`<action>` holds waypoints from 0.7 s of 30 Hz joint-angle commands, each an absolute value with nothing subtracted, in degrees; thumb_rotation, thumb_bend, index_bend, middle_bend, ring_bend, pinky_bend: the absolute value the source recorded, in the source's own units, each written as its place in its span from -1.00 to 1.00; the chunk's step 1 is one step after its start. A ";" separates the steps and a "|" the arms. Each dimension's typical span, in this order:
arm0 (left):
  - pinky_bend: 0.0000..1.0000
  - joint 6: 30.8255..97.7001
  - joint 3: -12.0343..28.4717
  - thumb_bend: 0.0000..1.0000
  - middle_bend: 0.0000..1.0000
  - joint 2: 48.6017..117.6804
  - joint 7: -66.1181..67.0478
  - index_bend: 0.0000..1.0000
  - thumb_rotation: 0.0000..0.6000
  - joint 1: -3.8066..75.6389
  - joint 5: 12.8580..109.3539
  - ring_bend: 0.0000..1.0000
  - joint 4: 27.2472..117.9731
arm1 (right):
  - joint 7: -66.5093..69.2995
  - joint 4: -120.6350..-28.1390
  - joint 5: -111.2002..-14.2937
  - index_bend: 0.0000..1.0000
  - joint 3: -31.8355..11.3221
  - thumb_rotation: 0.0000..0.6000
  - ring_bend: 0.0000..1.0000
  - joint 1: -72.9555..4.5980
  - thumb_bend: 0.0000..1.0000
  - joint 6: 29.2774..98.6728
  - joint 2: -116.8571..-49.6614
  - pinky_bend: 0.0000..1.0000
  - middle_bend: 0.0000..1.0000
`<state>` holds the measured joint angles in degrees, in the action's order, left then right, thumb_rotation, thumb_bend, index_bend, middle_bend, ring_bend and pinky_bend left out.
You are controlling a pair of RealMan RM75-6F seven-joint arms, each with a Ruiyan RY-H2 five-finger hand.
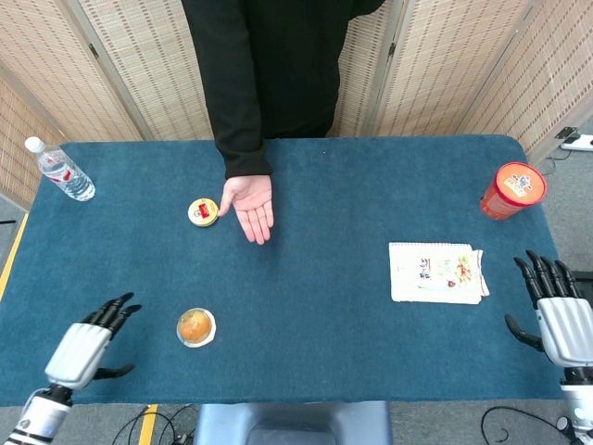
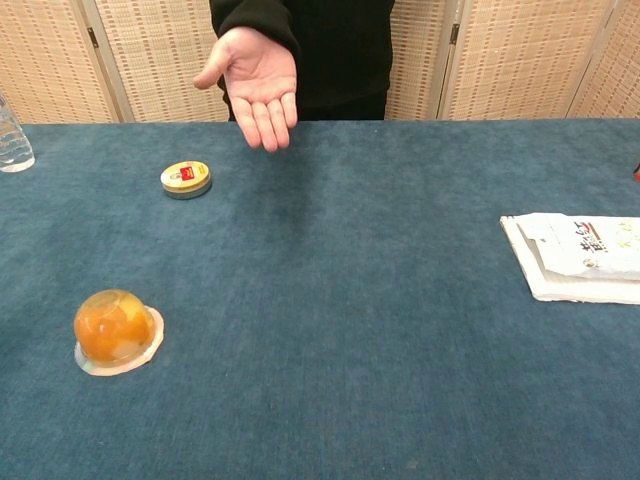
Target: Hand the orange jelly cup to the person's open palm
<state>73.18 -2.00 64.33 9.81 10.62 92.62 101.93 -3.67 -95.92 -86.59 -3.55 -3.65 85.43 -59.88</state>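
- On the blue table [image 1: 334, 306]: one orange jelly cup [image 1: 195, 326], dome up, near the front-left edge, untouched.
- My left hand [image 1: 86, 341] just left of the cup, fingers spread, holding nothing.
- My right hand [image 1: 560, 315] at the front-right edge, fingers apart, empty.
- One person's palm [image 1: 250, 204] open, facing up, above the far side.
- Also one each: round tin [image 1: 203, 211], water bottle [image 1: 60, 171], red tub [image 1: 512, 189], snack packet [image 1: 435, 273].

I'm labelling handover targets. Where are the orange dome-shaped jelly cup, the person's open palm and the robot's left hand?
orange dome-shaped jelly cup [image 2: 114, 326]: chest view, middle of dome.
person's open palm [image 2: 256, 70]: chest view, centre of palm.
left hand [image 1: 82, 347]: head view, back of hand.
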 commanded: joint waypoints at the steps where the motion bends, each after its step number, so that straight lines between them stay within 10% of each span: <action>1: -0.29 68.70 0.08 -0.68 -0.80 66.44 16.06 -0.63 1.00 14.35 88.55 -0.70 105.67 | -0.01 -95.69 -90.47 -1.00 -2.26 1.00 -1.00 -2.29 -0.54 88.58 -58.27 -1.00 -1.00; 21: -0.15 60.83 5.42 -0.68 -0.50 82.97 30.31 -0.43 1.00 23.05 72.42 -0.57 96.51 | 5.54 -92.97 -98.36 -1.00 0.41 1.00 -1.00 0.40 -0.53 95.10 -57.19 -1.00 -1.00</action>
<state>61.22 5.10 82.47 30.09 22.56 72.90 97.02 5.45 -93.00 -98.40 0.45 0.35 94.98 -57.18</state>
